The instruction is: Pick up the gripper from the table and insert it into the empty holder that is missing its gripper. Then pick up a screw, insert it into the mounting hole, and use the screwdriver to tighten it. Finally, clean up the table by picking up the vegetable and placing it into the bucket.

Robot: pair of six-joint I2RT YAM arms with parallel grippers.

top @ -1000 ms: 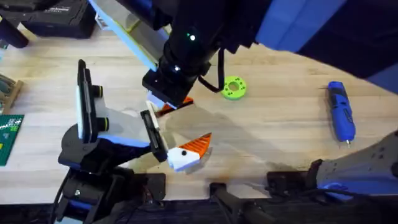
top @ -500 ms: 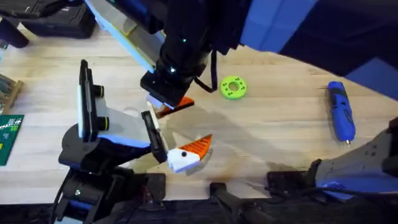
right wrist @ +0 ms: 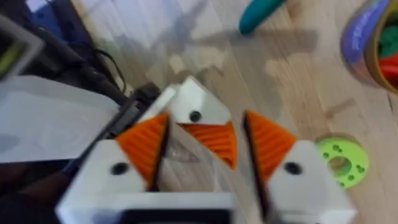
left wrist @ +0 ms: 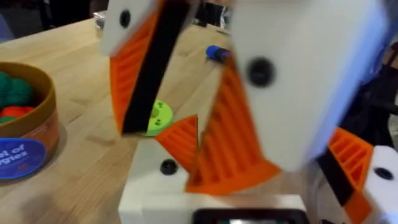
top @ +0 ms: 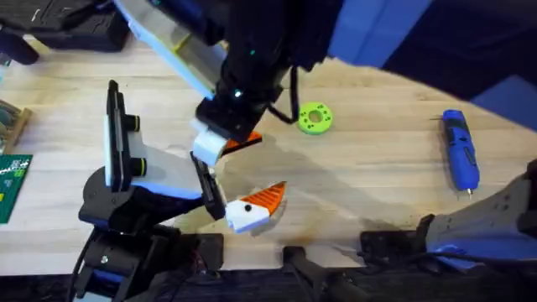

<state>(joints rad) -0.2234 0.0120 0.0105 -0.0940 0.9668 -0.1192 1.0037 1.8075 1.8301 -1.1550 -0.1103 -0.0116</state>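
Saw the right pincer (right wrist: 206, 121) poised over the middle of the table (top: 377, 189), at the end of the dark arm reaching in from above. Found its white fingers (right wrist: 292, 180) spread wide, orange pads clear of everything, nothing gripped. Noted in the gap between those pads the gripper (right wrist: 211, 144), lying against the holder (right wrist: 196, 107) and touching it, apart from both pads. Saw the same pairing from the left wrist: orange wedge atop the white block, just above the block's dark screw hole (left wrist: 168, 167). Could not tell the depth of seating.

Placed the left pincer (top: 267, 166) at the tip of the black-and-white arm at lower left. Found its jaws far apart along a black rail, nothing held between: one jaw the holder, the other a white base carrying its own orange finger (top: 268, 197).

Found the screwdriver (top: 460, 151) flat on the table at far right, well apart from both pincers, metal tip toward the near edge. Noted a lime disc (top: 315, 118) near the right pincer, between it and the screwdriver.

Saw the vegetable (right wrist: 261, 12) lying on the table outside the bucket (right wrist: 356, 37), near it but apart. Found the bucket upright, with green and red toys (left wrist: 13, 93) inside.
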